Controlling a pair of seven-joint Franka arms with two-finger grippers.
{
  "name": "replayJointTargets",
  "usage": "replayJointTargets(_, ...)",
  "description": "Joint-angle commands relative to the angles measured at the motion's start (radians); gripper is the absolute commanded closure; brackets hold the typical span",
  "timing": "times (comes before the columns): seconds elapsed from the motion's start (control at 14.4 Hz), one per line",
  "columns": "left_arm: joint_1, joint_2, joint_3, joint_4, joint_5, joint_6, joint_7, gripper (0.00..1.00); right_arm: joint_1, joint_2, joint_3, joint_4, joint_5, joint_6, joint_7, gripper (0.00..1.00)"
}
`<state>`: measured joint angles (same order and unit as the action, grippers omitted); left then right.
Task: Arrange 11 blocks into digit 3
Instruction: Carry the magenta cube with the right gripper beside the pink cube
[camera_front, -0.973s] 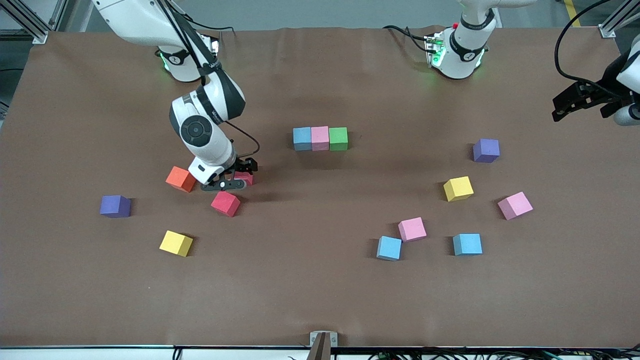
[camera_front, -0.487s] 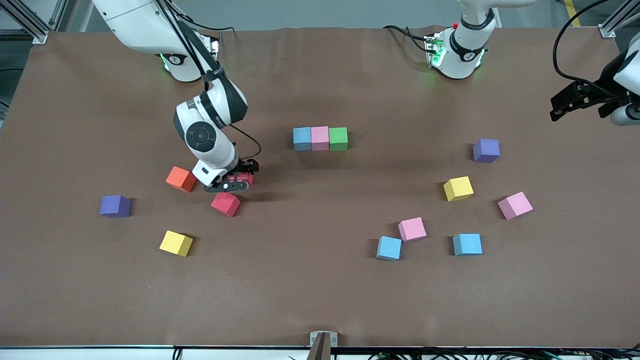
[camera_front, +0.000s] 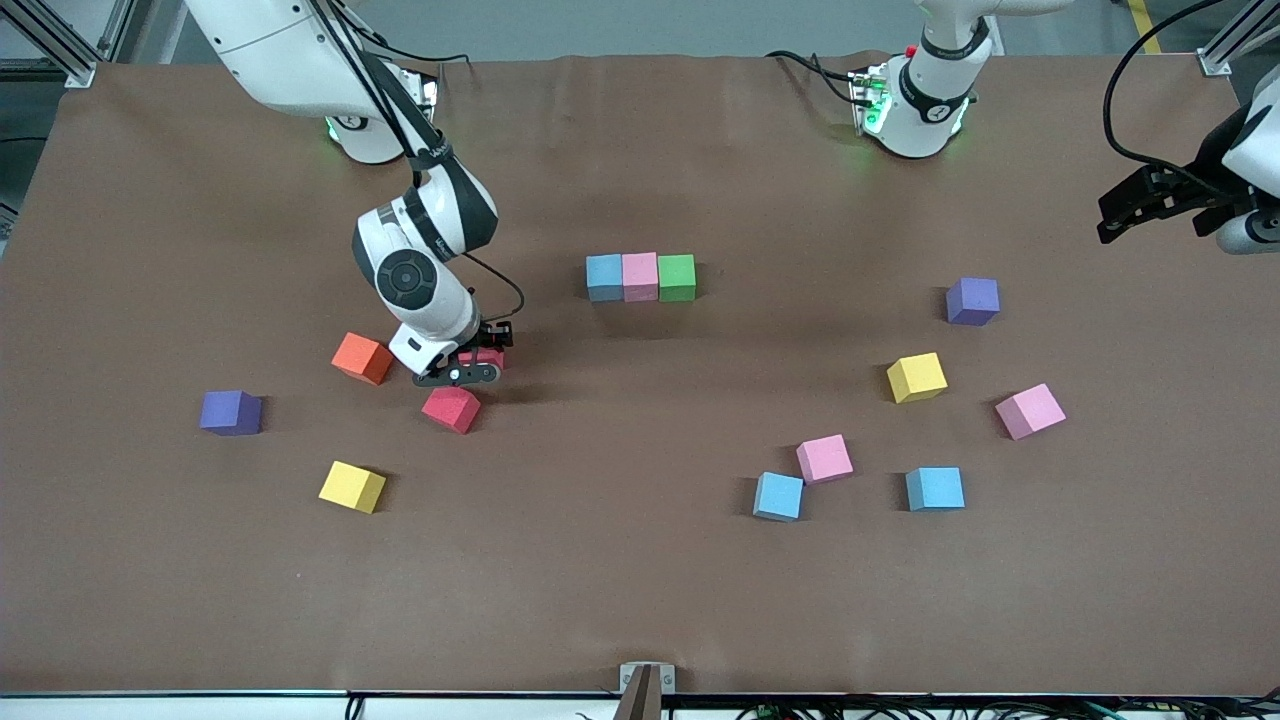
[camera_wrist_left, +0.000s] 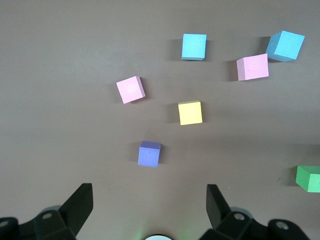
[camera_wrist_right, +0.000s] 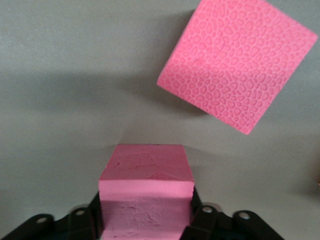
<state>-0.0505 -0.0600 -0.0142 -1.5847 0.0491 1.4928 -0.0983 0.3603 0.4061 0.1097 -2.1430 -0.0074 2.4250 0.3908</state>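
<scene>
Right claw (camera_front: 478, 364) (camera_wrist_right: 146, 222) sits low at the tabletop (camera_front: 640, 600), mid-height in the frame toward the right arm's end, fingers closing in on both sides of a red block (camera_front: 489, 356) (camera_wrist_right: 146, 182). The block is still on the surface. A second red block (camera_front: 451, 408) (camera_wrist_right: 237, 62) lies just beside it, nearer the front camera. An orange block (camera_front: 361, 357) is near, with a purple cube (camera_front: 230, 412) and a yellow block (camera_front: 352, 486) lower in the frame.

Upper middle of the frame: started row (camera_front: 640, 277) of light blue, pink and green, touching.

Toward the left arm's end: loose pink, light blue and yellow blocks and another purple one, apart.

Left claw (camera_front: 1122, 208) (camera_wrist_left: 148, 210) waits up over the tabletop's edge at that end, jaws wide, holding nothing.
</scene>
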Motion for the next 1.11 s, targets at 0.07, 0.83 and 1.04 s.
replayJointTargets(0.07, 0.001, -0.009, -0.001, -0.003, -0.015, 0.006, -0.001, 0.0, -0.003, -0.009, 0.007, 0.023, 0.021, -0.01, 0.038, 0.53)
replayJointTargets(0.83, -0.005, -0.006, -0.003, -0.001, -0.015, 0.004, 0.0, 0.0, 0.19, 0.178, -0.031, 0.385, 0.106, -0.127, 0.079, 0.52)
replayJointTargets(1.04, 0.0, -0.006, -0.003, -0.003, -0.015, 0.004, 0.0, 0.0, 0.242, 0.235, -0.047, 0.472, 0.118, -0.219, 0.103, 0.53)
